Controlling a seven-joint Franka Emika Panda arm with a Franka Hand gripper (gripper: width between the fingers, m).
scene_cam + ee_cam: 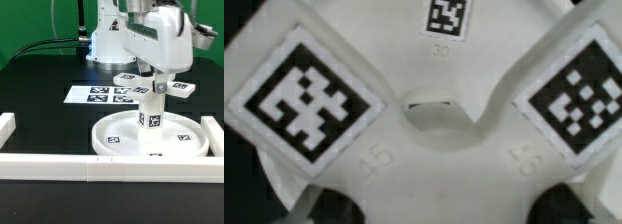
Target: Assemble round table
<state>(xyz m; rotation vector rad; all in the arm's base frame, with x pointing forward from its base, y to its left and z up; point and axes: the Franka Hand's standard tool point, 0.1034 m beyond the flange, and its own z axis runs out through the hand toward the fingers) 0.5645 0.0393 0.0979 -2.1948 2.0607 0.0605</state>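
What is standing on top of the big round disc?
A short white leg stands upright at the middle of the disc. The cross-shaped foot sits at the leg's top, under the pincer. The arm covers the joint between them.

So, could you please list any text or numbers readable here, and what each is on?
"30": faint, on the round disc, beside a marker.
Two other faint numbers on the cross-shaped foot piece: they look like "45" and "46".
The leg, marker board: patterns only, no text.

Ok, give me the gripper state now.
Gripper: shut on the foot piece, held over the leg.
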